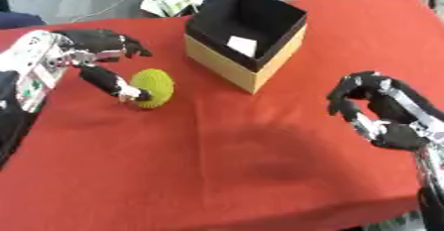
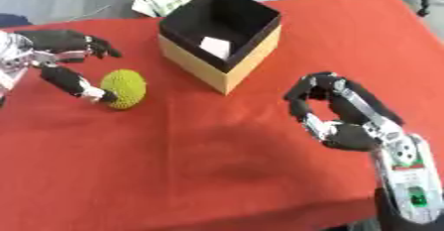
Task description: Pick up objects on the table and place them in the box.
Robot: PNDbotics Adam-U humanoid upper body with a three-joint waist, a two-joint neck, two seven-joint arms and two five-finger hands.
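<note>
A round yellow-green ball (image 1: 153, 87) w/ a bumpy skin sits on the red surface (image 1: 225, 160), over on the left side. A black thumb tip touches its left edge. The box (image 1: 246, 36) stands near it, up and to the right, not touching. It's open on top, turned so a corner points down toward the front. Outside walls are tan, inside is black. A small white thing (image 1: 242, 45) lies at the bottom of the box; can't tell what it is.
</note>
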